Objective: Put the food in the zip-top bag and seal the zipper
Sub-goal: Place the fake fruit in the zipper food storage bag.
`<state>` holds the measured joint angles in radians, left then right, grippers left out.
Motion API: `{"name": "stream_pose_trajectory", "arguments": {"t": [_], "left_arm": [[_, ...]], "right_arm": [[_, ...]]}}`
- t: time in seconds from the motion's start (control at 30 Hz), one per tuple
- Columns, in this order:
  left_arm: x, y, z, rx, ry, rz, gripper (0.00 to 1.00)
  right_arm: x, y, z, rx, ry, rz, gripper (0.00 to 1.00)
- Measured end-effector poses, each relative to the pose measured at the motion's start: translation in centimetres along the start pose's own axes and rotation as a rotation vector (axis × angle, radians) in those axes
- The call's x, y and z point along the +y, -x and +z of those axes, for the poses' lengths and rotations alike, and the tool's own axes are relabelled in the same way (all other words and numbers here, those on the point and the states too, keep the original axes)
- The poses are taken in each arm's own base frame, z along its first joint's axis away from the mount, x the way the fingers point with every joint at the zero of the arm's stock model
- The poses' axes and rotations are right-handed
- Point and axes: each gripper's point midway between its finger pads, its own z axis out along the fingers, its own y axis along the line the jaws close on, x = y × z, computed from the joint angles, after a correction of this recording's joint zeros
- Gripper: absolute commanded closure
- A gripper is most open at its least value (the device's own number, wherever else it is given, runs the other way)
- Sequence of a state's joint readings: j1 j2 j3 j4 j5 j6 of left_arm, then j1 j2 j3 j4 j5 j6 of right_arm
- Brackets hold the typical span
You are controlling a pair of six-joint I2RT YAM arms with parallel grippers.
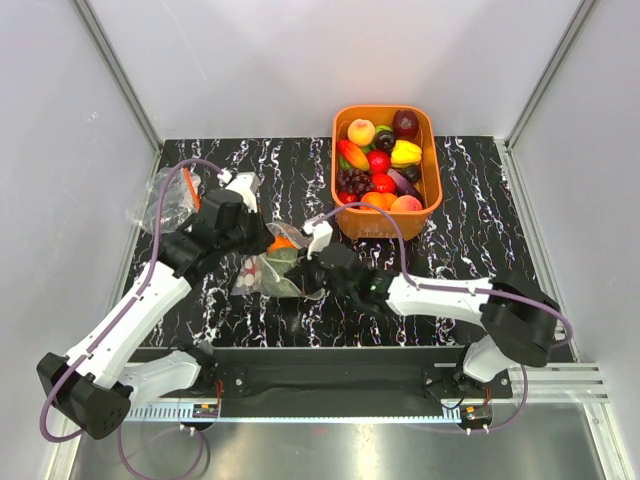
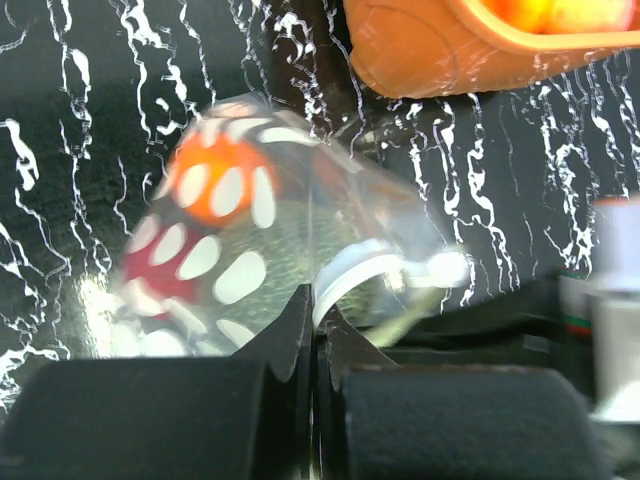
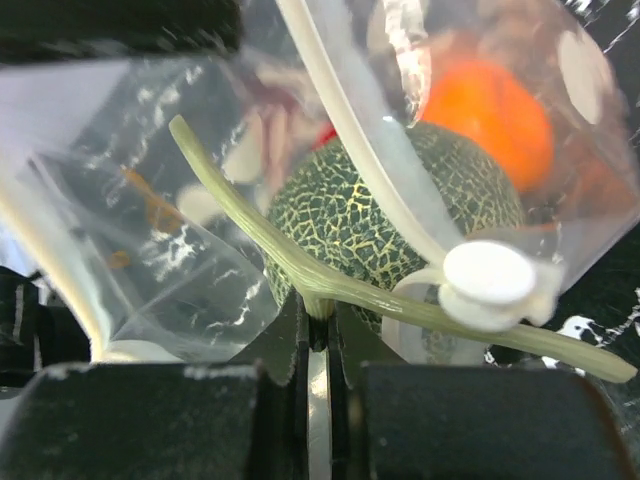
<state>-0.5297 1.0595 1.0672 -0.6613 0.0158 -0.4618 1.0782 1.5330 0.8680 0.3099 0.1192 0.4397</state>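
**Zip-top bag pinched from one side, fruit inside**

Zip-top bag [image 1: 268,272] lies on the black marbled table [image 1: 480,240] between my two pincers, and only the left one has a grip on it. The left pincer [image 2: 315,308] has its tips pressed together with the clear film nipped between them. The bag bulges just ahead of those tips. The right pincer [image 3: 317,318] is closed to a sliver on the melon's stem, a pale greenish strip that curves away on both sides of its tips.

Inside the bag, right in front of the right pincer, sits the green netted melon [image 3: 350,210], so close that it fills the middle of that wrist view. The orange fruit [image 3: 490,120] is beyond the melon and off to the right, and a bit of the red fruit [image 3: 325,135] shows behind it. From the left pincer I see all three through the film: orange on top, melon below, red to the left.

The orange basket [image 1: 433,165] stands beyond the right pincer, apart from the bag. It is heaped with toy produce, among it a yellow pepper [image 1: 405,152], dark grapes [image 1: 353,182] and a peach [image 1: 361,131].

A crumpled clear bag [image 1: 160,205] lies to the outer side of the left pincer.

The only print I can make out is the bag's white round dots [image 2: 240,277].
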Motion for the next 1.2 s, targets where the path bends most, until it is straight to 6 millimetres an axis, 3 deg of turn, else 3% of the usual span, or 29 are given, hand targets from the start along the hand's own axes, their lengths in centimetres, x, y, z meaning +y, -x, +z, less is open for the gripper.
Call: {"name": "stream_pose_trajectory", "arguments": {"t": [0.2, 0.3, 0.37, 0.43, 0.57, 0.6, 0.77, 1.0, 1.2], "left_arm": [[-0.5, -0.3, -0.4, 0.026, -0.035, 0.043, 1.0], [-1.0, -0.7, -0.6, 0.048, -0.069, 0.045, 1.0], [-1.3, -1.0, -0.5, 0.054, -0.093, 0.044, 1.0], [-1.5, -1.5, -0.2, 0.066, -0.117, 0.042, 1.0], [-1.8, -3.3, 0.6, 0.109, -0.157, 0.036, 1.0], [-1.8, -3.7, 0.7, 0.12, -0.163, 0.035, 1.0], [-1.8, -4.7, 1.2, 0.137, -0.17, 0.03, 1.0], [-1.8, -3.9, 1.1, 0.113, -0.158, 0.034, 1.0], [-2.1, -2.7, 0.8, 0.089, -0.159, 0.041, 1.0]], "right_arm": [[0.6, -1.7, 2.8, 0.125, 0.005, -0.036, 1.0], [1.0, -1.8, 3.4, 0.158, 0.013, -0.052, 0.95], [1.2, -1.5, 3.3, 0.164, 0.015, -0.06, 0.81], [1.2, -1.4, 3.0, 0.168, 0.018, -0.065, 0.77], [1.1, -0.8, 2.1, 0.181, 0.025, -0.068, 0.37], [1.1, -0.5, 1.9, 0.178, 0.028, -0.066, 0.33], [1.4, 1.2, -0.1, 0.168, 0.028, -0.072, 0.31], [2.3, 4.4, -4.7, 0.131, 0.03, -0.063, 0.32], [1.6, 6.1, -9.0, 0.114, -0.016, -0.055, 0.43]]}}
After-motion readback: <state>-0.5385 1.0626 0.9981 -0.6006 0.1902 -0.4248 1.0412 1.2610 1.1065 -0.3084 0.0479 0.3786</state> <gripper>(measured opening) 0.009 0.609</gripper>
